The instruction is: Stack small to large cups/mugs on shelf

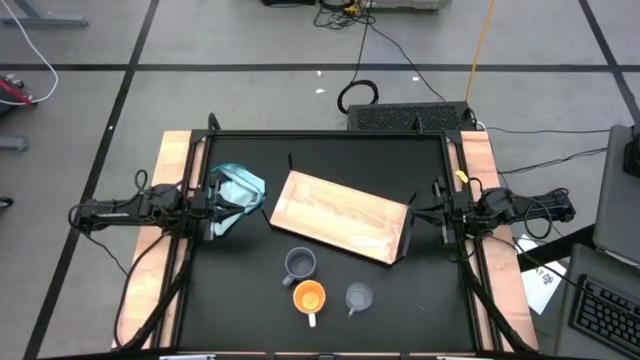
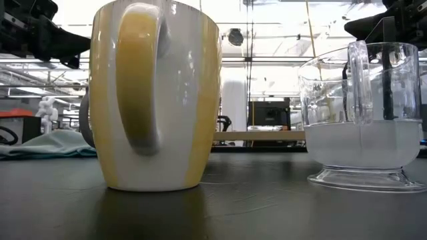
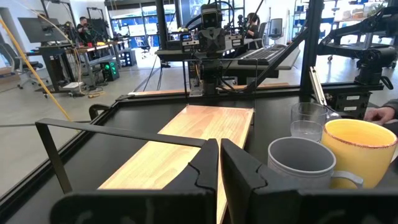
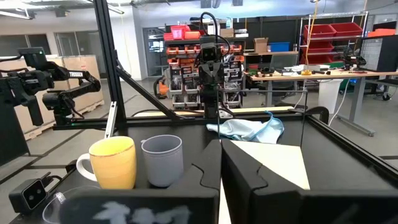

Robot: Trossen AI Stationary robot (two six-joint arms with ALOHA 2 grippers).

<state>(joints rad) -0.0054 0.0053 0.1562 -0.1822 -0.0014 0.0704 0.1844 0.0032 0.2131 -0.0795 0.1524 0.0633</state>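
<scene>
Waiting at opposite edges of the black table [image 1: 230,300], both arms are parked with nothing held: the left gripper [image 1: 212,205] sits by the teal cloth [image 1: 238,190] with its fingers pressed together, and the right gripper [image 1: 432,212] sits just off the bracket end of the shelf [image 1: 340,217], its fingers likewise closed; the shelf lies flat and askew mid-table, with no cup on it; the blue-grey mug [image 1: 300,263], the orange mug [image 1: 309,297] and the clear glassy cup [image 1: 359,296] cluster on the near side of the board, close to one another; that crowding is the likely trouble, since fingers opening around one mug could knock its neighbour, and the clear cup, hard to read against the dark top, could be misjudged and tipped; nesting in the wrong size order would also spoil the stack; the low view shows the clear cup's thick base and handle [image 2: 358,80], which the overhead barely resolves, while only the overhead shows the whole layout; the left wrist view catches a person's hand [image 3: 382,113] beyond the mugs.
</scene>
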